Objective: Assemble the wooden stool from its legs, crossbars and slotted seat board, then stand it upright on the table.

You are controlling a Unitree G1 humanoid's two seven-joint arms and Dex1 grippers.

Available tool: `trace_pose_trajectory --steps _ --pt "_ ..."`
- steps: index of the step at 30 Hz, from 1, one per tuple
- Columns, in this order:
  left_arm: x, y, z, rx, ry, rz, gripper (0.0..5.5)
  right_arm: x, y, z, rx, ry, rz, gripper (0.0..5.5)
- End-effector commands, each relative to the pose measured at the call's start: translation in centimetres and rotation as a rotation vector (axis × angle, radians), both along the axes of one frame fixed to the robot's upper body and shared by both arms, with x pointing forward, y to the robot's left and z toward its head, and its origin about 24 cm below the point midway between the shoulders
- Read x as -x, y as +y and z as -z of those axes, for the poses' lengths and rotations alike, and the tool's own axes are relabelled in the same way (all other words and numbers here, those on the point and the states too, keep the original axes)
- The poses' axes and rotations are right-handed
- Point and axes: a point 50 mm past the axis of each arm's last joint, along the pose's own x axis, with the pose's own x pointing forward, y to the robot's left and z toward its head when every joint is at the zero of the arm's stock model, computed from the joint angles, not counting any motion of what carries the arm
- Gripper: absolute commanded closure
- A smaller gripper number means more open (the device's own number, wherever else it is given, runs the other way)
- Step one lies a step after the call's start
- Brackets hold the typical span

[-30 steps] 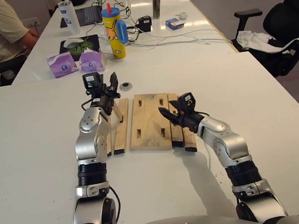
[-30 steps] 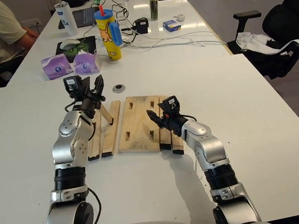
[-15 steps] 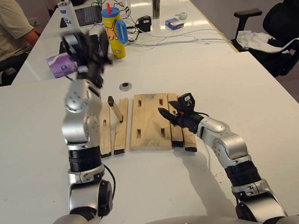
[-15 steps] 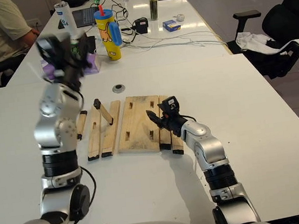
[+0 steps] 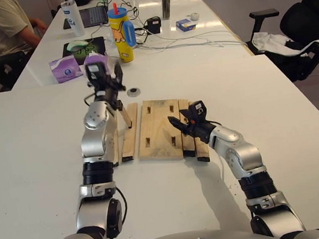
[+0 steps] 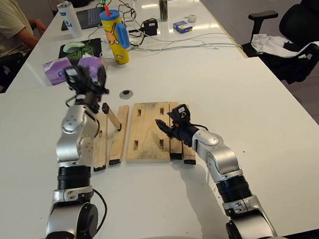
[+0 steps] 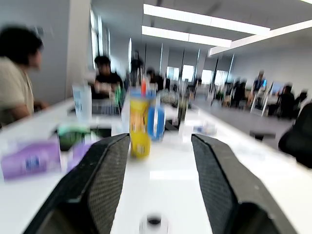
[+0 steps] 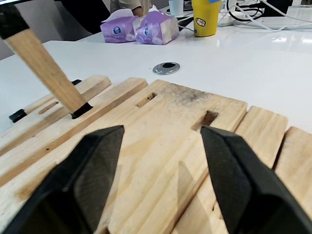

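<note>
The slotted seat board (image 5: 159,128) lies flat at the table's middle, slots up. Two wooden legs (image 5: 128,138) lie along its left edge and two more (image 5: 192,140) along its right edge. A short crossbar (image 5: 124,115) with dark ends leans tilted on the left legs; it also shows as the crossbar (image 8: 46,66) in the right wrist view. My left gripper (image 5: 109,78) hangs open and empty in the air above the far end of the left legs, pointing away. My right gripper (image 5: 175,124) is open, low over the seat board (image 8: 161,161) near a slot (image 8: 208,118).
A round cable grommet (image 5: 134,91) sits in the table just beyond the wood. On the table behind stand a yellow cup (image 5: 121,36), purple tissue packs (image 5: 66,68), cables and a laptop. An office chair (image 5: 300,32) stands at the right.
My left arm moved away from the tilted crossbar, swung up high toward the far table, then came partway back down. The crossbar stays leaning. My right arm has hardly moved.
</note>
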Motion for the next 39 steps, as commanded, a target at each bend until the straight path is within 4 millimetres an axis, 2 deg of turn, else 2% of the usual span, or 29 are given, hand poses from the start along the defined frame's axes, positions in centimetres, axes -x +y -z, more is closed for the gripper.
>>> trace_pose_trajectory --steps 1,3,7,11,18,28,34,39 --pt "3.6 0.0 -1.8 -0.035 -0.040 -0.003 3.18 0.2 -0.3 0.0 0.010 -0.001 0.001 2.58" --pt "5.4 -0.2 -0.3 -0.047 0.036 0.004 3.18 0.3 -0.5 0.0 0.015 0.002 0.006 2.58" --pt "7.7 -0.5 3.0 -0.067 0.189 0.037 3.18 0.6 -1.0 0.3 0.018 0.018 0.016 2.58" --pt "8.8 -1.2 4.4 -0.060 0.234 0.037 3.18 0.9 -0.9 0.4 0.028 0.027 -0.006 2.58" --pt "8.7 -0.5 6.4 -0.010 0.266 -0.100 3.18 0.4 -0.2 -0.2 0.031 0.031 -0.071 2.58" --pt "7.0 -0.1 9.9 -0.076 0.406 -0.091 3.18 -0.4 0.1 -0.8 0.039 0.022 -0.117 2.58" --pt "5.3 1.5 10.4 -0.124 0.420 -0.090 3.18 -0.4 0.4 -0.7 0.035 0.024 -0.122 2.58" --pt "4.2 1.4 10.0 -0.142 0.391 -0.024 3.31 -0.5 0.8 -0.8 0.034 0.018 -0.128 2.58"
